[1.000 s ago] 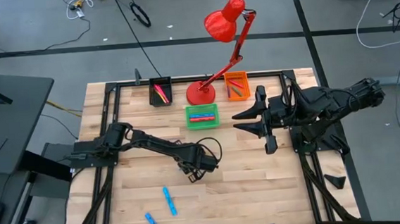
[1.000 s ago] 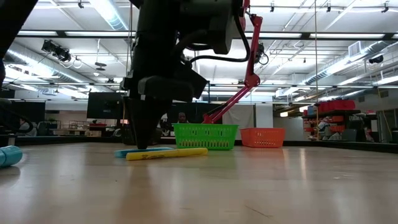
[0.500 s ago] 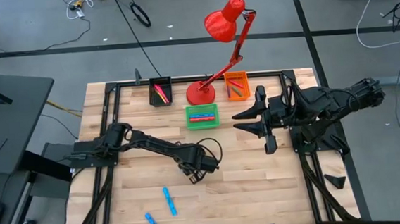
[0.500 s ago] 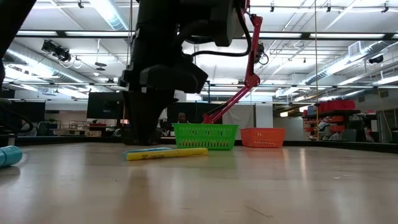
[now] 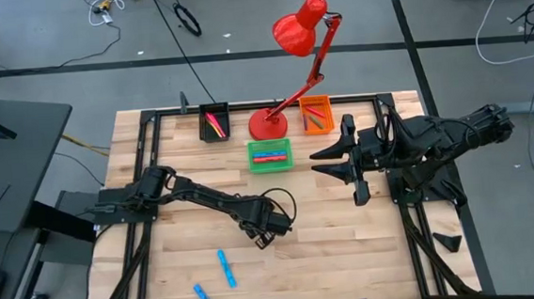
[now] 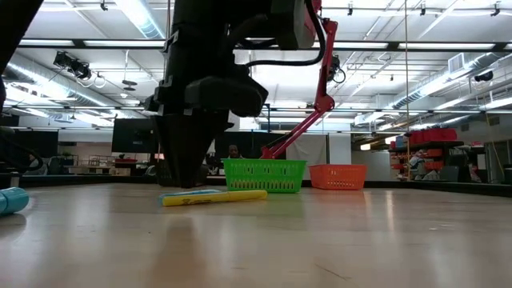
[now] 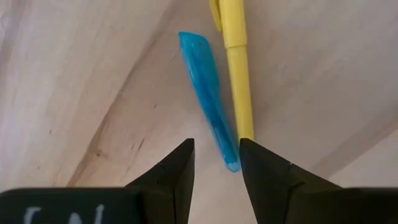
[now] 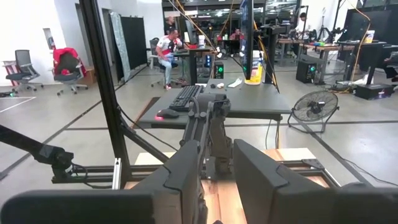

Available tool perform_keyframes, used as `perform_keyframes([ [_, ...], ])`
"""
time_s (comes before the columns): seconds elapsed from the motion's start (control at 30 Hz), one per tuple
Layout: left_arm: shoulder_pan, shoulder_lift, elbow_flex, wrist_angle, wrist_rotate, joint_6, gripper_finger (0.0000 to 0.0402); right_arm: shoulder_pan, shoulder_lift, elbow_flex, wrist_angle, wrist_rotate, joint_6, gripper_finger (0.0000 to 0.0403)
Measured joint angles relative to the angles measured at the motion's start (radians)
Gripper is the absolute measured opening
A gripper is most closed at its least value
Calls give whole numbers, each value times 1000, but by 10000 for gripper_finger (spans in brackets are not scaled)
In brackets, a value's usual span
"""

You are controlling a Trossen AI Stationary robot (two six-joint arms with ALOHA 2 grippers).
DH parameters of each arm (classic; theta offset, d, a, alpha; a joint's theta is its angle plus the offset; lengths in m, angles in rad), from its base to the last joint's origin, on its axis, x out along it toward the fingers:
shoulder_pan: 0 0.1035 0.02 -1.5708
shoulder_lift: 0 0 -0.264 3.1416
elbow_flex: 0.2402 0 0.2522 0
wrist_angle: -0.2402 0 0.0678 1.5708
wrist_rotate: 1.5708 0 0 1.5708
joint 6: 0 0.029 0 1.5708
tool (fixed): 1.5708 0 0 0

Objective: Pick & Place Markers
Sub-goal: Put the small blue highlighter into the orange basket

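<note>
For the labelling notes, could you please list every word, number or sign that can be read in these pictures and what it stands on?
Left gripper housing, left wrist view: pale characters, cut off by the picture's edge, not readable.
Yellow marker, low view: a dark imprint on the barrel, too small to read.
Nothing else bears readable text.

Grey floor [image 5: 45, 80], desks [image 8: 249, 102], ceiling strip lights [image 6: 144, 16].

L pincer [image 7: 216, 163] low, fingers slightly apart; R pincer [image 8: 217, 177] raised, also part-open.
</note>
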Motion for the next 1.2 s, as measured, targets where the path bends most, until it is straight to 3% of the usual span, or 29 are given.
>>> perform_keyframes([
  [0.27, 1, 0, 0, 15, -77, -20, 135, 0, 0, 0, 0, 0, 1, 105],
  [1.2, 4, 16, -1, 24, -124, -95, 124, 0, 0, 0, -46, 0, -1, 105],
])
